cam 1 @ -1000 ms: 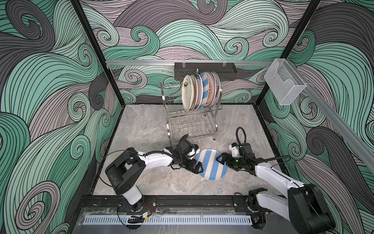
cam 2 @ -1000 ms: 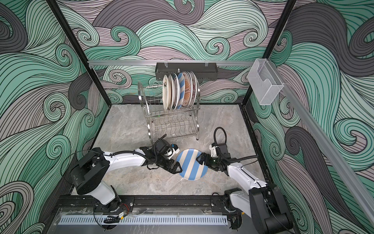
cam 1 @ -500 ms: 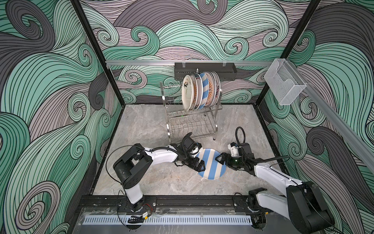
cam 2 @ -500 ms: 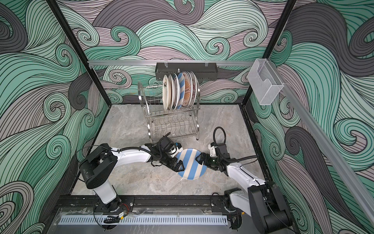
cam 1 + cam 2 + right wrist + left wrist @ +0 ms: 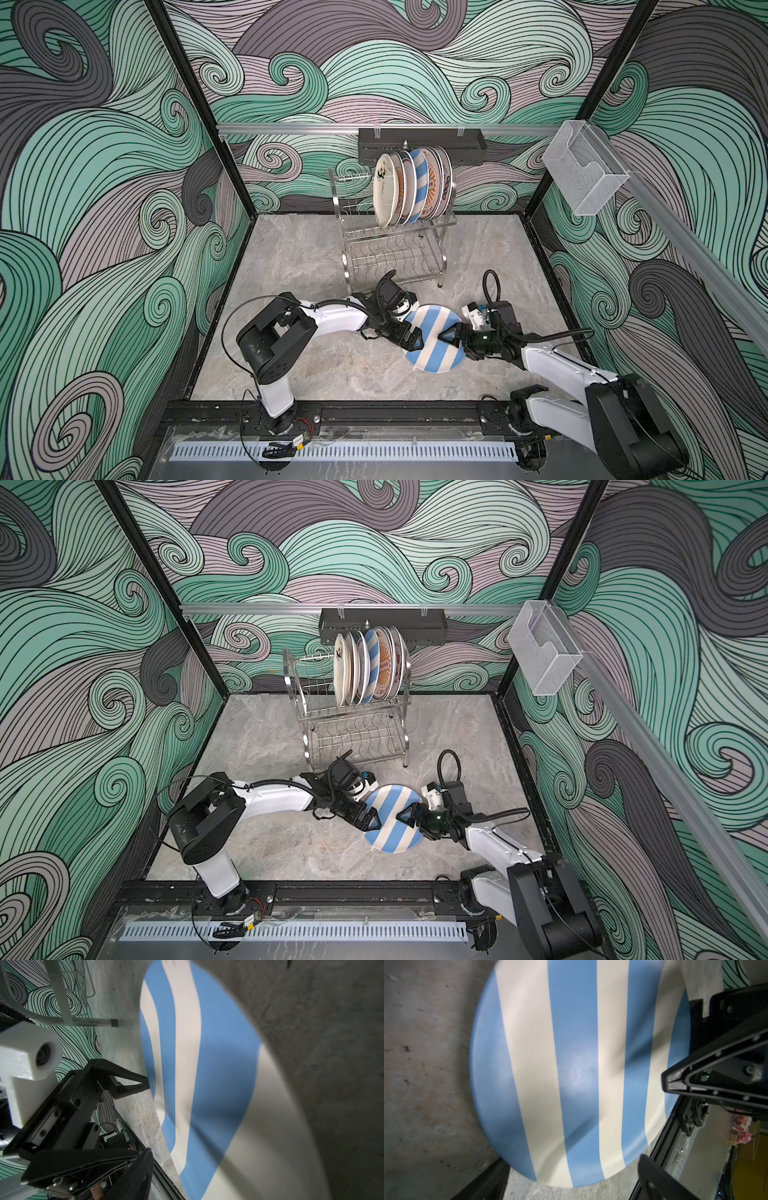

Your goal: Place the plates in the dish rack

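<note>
The right gripper (image 5: 451,335) is reaching over the right rim of the blue-striped plate (image 5: 434,353), lower centre in both top views. Whether its jaws are pinching that rim I cannot tell. The left gripper (image 5: 415,337) is standing wide open against the opposite rim, probably bracing the plate so it is not sliding away. The plate is sitting on the table (image 5: 311,266) just in front of the dish rack (image 5: 395,257) at centre, whose upper tier is carrying the other plates (image 5: 411,187) upright, leaving slots free to their left.
</note>
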Robot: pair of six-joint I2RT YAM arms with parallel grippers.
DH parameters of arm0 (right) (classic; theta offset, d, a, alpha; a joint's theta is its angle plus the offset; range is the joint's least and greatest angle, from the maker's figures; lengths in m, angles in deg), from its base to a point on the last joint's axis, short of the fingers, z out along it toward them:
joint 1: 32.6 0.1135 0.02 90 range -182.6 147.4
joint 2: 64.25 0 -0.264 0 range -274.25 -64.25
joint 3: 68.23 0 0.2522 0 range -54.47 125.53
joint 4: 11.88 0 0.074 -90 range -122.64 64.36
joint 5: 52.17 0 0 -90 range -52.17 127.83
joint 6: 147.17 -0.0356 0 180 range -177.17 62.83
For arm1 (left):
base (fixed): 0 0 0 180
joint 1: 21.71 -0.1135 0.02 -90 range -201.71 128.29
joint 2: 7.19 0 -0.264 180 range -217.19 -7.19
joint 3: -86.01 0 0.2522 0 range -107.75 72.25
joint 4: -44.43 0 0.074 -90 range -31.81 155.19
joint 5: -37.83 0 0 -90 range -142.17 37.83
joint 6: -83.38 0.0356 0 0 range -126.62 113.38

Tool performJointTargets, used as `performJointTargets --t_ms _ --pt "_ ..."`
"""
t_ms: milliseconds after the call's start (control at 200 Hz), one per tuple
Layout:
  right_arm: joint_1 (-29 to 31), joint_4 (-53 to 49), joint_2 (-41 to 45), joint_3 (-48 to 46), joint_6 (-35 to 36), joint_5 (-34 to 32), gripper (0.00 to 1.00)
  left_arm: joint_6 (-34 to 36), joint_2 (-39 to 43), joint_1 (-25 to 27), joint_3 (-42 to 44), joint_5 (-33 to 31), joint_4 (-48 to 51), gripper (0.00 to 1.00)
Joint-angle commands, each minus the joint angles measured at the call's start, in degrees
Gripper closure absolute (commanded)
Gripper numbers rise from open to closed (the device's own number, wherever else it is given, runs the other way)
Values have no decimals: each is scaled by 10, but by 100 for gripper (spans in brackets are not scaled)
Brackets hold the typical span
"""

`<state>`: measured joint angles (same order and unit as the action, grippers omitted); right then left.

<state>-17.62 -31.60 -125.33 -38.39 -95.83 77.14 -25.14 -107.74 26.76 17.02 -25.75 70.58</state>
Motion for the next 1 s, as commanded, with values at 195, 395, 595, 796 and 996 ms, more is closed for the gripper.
performJointTargets --t_ms 195,395,595,796,996 --pt "-3 -63 161 -23 -46 -49 45 9 -12 5 1 5 3 1" --pt "-2 -46 157 -38 -61 -44 57 9 2 5 5 11 -5 1" --pt "-2 -72 142 -8 -39 -48 68 1 23 5 20 6 -15 1" --pt "-1 -81 132 16 -25 -55 78 -12 50 5 39 -4 -28 1" --pt "-2 -95 121 43 -11 -50 86 -14 77 4 49 -15 -27 1"
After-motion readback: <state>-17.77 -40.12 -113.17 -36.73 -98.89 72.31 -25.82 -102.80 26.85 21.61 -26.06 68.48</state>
